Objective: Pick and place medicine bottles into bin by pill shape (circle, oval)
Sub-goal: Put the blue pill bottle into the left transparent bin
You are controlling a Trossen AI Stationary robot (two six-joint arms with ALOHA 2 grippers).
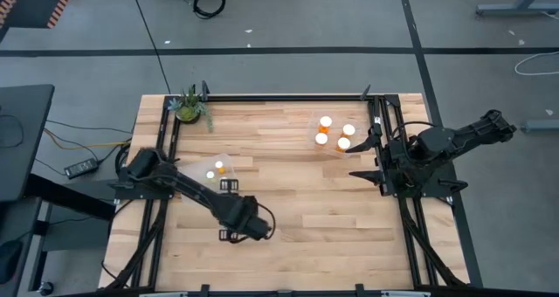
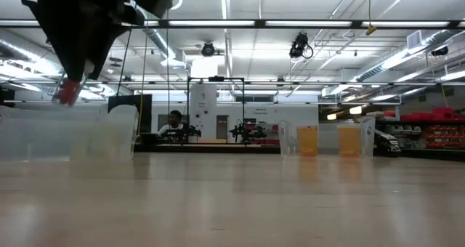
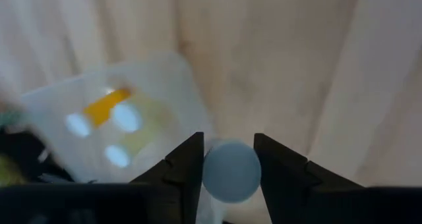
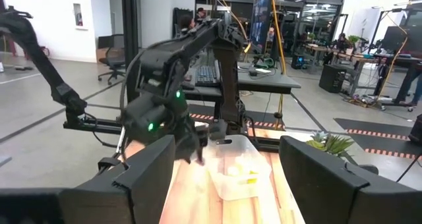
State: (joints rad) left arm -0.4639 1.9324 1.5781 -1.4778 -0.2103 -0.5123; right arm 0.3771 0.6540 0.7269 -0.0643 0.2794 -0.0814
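High view: the left arm reaches across the wooden table [image 1: 297,210] toward its near middle, with the left gripper [image 1: 249,223] over bare boards. A clear bin [image 1: 218,170] lies just behind that arm, holding bottles with white caps, one showing orange [image 1: 221,168]. A second clear bin [image 1: 336,133] sits at the far right side with four white-capped orange bottles [image 1: 326,122]. The right arm is drawn back at the right edge, right gripper [image 1: 377,155] beside that bin. A small potted plant [image 1: 189,107] stands at the far left corner.

Low view: the left gripper [image 2: 69,93] hangs above the table top, something reddish at its tip. Clear bins stand left and right; the right one shows orange bottle bodies [image 2: 307,140].

Left wrist view: the two dark fingers [image 3: 188,165] are partly closed, clamped on a white-capped medicine bottle [image 3: 231,171] held between them above the boards. The clear bin [image 3: 125,118] with three white caps and one orange body lies near, apart from the gripper.

Right wrist view: its own fingers [image 4: 148,171] stand wide apart, holding nothing. Farther off, the left arm [image 4: 171,85] hangs over the table beside a clear bin [image 4: 237,168].
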